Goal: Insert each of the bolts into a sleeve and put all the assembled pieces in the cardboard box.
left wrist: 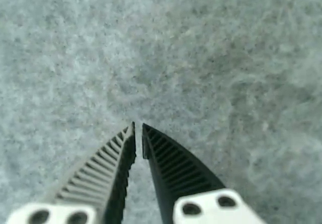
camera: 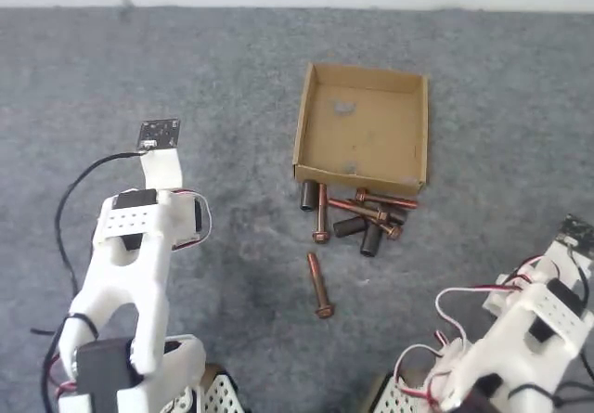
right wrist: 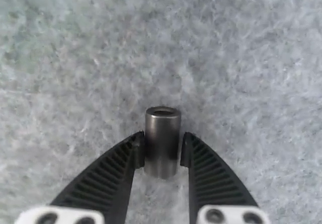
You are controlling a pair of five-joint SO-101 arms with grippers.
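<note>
Up close, the right tool (right wrist: 162,139) sits part open around a dark sleeve (right wrist: 162,128); the left tool (left wrist: 138,128) is pressed together, empty, over the desk (left wrist: 226,58). From above, bolts (camera: 320,213) lie heaped beside the cardboard box (camera: 371,130).

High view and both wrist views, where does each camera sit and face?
High view: fixed overhead, facing down at the grey mat, the cardboard box, and the bolts and sleeves beside it; one arm and a second arm show at the near edge.
Left wrist view: on that wrist, facing down along the left end effector, shut, at the grey mat.
Right wrist view: on that wrist, facing down along the right end effector, part open around a dark sleeve.
Shared: all three see the grey mat.
</note>
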